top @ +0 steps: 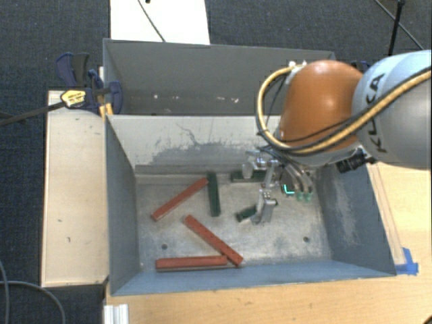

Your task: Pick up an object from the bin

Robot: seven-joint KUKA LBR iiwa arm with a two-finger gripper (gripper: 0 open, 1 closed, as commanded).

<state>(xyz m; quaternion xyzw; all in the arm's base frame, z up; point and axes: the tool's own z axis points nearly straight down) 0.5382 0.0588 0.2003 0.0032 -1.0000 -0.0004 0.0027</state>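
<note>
- Gripper point(263, 211) low in bin point(125, 208), just beside small green block point(244, 215); open or closed, can't tell.
- Red bars point(179, 199) and green bar point(213, 194) lie leftward.

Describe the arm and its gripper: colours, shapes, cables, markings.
The arm is a rounded silver-grey tube bearing dark block lettering. Its wrist sits under a smooth orange dome cover. Yellow and black cables loop round the dome and run back along the arm. The gripper is a slim assembly of bare grey metal, with a small teal light beside it.
</note>
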